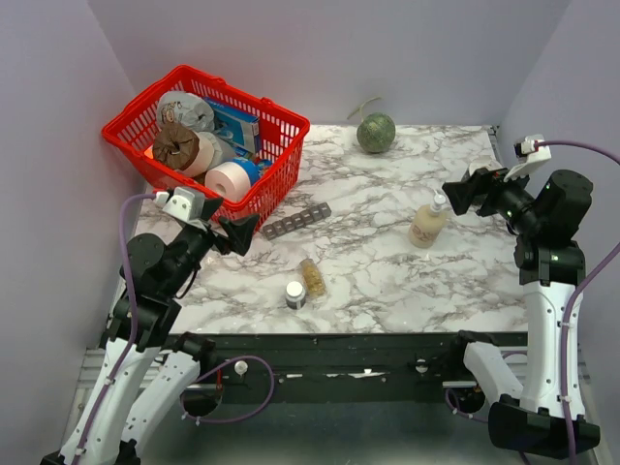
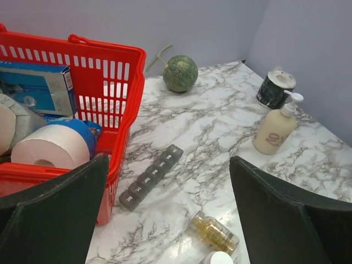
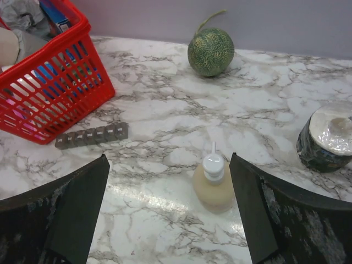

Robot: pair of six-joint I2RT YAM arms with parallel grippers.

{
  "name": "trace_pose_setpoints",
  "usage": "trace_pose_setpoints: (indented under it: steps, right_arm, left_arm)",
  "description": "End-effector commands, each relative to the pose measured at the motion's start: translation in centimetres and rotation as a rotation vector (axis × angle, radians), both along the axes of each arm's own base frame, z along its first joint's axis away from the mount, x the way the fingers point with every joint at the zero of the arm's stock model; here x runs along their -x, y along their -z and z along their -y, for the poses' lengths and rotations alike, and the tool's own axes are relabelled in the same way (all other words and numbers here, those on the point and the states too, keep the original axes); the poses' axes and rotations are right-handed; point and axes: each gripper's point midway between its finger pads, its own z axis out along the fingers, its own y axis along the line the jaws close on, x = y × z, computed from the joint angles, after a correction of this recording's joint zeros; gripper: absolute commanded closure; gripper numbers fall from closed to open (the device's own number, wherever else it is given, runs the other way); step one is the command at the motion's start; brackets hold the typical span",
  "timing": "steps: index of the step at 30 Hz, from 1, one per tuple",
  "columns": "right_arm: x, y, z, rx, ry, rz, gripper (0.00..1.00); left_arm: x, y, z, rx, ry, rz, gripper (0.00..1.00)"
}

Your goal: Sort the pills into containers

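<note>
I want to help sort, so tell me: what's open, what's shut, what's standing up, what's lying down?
left gripper: open, empty.
right gripper: open, empty.
pill vial: lying on its side, pills inside.
pill organizer: flat, lids shut.
white-capped bottle: upright, capped.
pump bottle: upright.
red basket: upright, filled.
</note>
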Motion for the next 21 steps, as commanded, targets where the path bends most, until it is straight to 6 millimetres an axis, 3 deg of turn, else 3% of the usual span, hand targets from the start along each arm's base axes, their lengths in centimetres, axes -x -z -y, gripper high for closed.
trace_pose_setpoints:
  steps: [1, 5, 9, 13, 15, 16, 21]
  right_arm:
    - [0.2, -1.3, -0.4, 0.004, -0.026, 0.041, 0.0]
    - [1.2, -1.3, -2.3, 0.05, -0.179, 0.07, 0.0]
    - [5.1, -0.9, -6.9, 0.121, -0.606, 0.177, 0.0]
    - [7.1, 0.2, -9.5, 0.158, -0.818, 0.226, 0.0]
    - [7.0, 1.6, -10.2, 0.217, -0.855, 0.213, 0.0]
    - [7.6, 2.4, -12.1, 0.241, -0.93, 0.199, 0.0]
    - [8.8, 5.9, -16.8, 0.387, -1.138, 0.166, 0.0]
  left_arm:
    - [0.7, -0.3, 0.2, 0.0, 0.023, 0.008, 0.01]
    - [0.8, 0.0, 0.1, -0.003, 0.021, 0.003, 0.01]
    - [0.7, 0.5, 0.1, -0.005, 0.022, -0.006, 0.01]
    - [0.8, 1.0, 0.3, -0.007, 0.032, -0.01, 0.01]
    - [0.9, 1.5, 0.5, -0.008, 0.044, -0.012, 0.01]
    - [0.9, 1.7, 0.4, -0.01, 0.041, -0.012, 0.01]
    - [1.3, 2.8, -0.1, 0.015, 0.017, -0.045, 0.01]
